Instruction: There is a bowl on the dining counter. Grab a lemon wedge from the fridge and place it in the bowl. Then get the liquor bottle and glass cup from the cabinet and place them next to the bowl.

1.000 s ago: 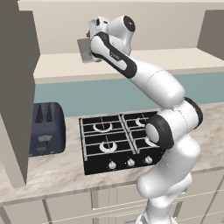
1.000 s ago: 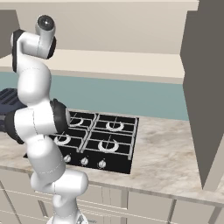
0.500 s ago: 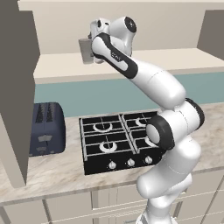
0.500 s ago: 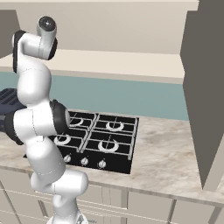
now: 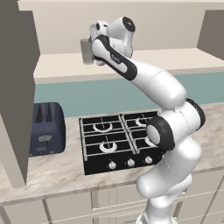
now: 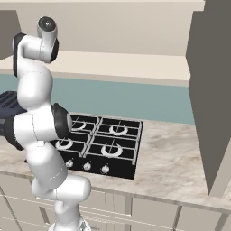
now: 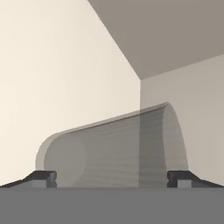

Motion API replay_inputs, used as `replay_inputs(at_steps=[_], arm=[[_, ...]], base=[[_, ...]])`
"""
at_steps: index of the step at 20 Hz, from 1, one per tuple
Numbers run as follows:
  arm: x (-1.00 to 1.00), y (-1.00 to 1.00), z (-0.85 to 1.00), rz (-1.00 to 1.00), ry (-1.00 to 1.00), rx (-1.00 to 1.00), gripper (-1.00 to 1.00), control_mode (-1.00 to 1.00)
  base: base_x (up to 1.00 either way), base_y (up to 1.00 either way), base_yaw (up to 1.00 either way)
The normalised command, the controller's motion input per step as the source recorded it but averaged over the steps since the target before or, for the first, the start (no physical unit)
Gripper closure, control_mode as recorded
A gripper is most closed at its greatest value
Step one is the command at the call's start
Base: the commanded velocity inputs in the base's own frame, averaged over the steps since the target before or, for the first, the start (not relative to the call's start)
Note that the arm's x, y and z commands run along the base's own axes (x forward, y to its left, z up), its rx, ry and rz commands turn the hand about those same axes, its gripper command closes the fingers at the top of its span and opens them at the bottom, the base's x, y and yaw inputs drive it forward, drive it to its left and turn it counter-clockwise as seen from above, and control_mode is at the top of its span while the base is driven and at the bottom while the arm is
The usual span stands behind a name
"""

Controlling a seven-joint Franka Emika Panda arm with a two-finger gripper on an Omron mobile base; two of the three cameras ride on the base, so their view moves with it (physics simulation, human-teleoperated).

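The glass cup (image 5: 86,51), a grey translucent tumbler, stands on the beige shelf of the open cabinet (image 5: 157,60). My gripper (image 5: 92,53) reaches into the cabinet from the right, level with the cup. In the hand view the picture is rolled, so the glass cup (image 7: 118,148) looks as if it lay sideways. It sits close in front of the gripper (image 7: 111,177), between the two fingertips (image 7: 43,177), which stand wide apart on either side of it. The gripper is open. The cabinet's shelf (image 6: 126,63) also runs across the right base view.
Below the cabinet a black four-burner stove (image 5: 116,140) is set into a marbled countertop (image 5: 57,170), with a dark blue toaster (image 5: 46,129) to its left. The cabinet's open doors (image 5: 15,92) (image 6: 212,90) jut out at both sides. A teal backsplash (image 5: 109,94) runs behind.
The hand has edged a little closer to the glass cup inside the cabinet. The jaws have stayed wide open and the cup has shifted a little.
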Motion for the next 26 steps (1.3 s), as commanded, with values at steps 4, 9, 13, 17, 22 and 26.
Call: replay_inputs(at_steps=[4,9,13,17,22,26], arm=[[0.00,0.00,-0.22,0.00,0.12,-0.12,-1.00,-1.00],[0.00,0.00,-0.19,0.00,0.11,-0.09,-1.00,-1.00],[0.00,0.00,-0.19,0.00,0.07,-0.10,1.00,-1.00],[0.00,0.05,-0.19,0.00,0.03,-0.07,1.00,-1.00],[0.00,0.00,-0.17,0.00,0.00,0.01,1.00,-1.00],[-0.01,-0.01,-0.10,0.00,-0.05,0.07,1.00,-1.00]], base=[[0.00,0.00,0.00],[0.00,0.00,0.00],[0.00,0.00,0.00],[0.00,0.00,0.00],[0.00,0.00,0.00],[0.00,0.00,0.00]])
